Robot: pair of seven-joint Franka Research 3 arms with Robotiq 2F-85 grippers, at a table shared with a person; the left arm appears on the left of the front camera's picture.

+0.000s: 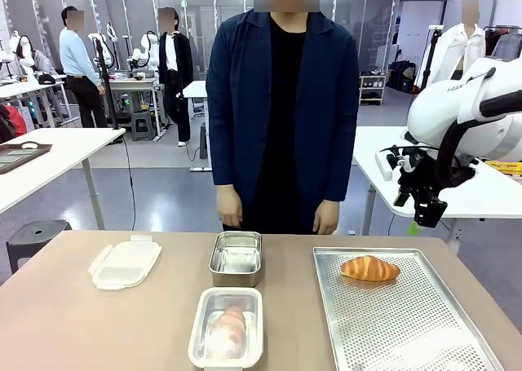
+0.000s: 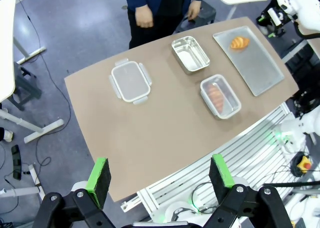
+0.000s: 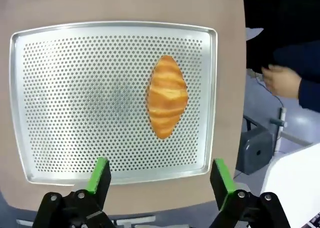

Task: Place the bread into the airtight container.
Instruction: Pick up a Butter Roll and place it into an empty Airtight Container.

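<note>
A golden croissant, the bread, lies at the far end of a perforated metal tray. An empty steel container stands open at the table's middle. Its clear plastic lid lies to the left. My right gripper hangs open, high above the tray's far right side, holding nothing. My left gripper is open too, far above the table's near edge, with nothing between its green pads.
A second container near the front edge holds a piece of bread. A person stands at the far side, with a hand hanging just beyond the table. Bare brown tabletop lies at the left.
</note>
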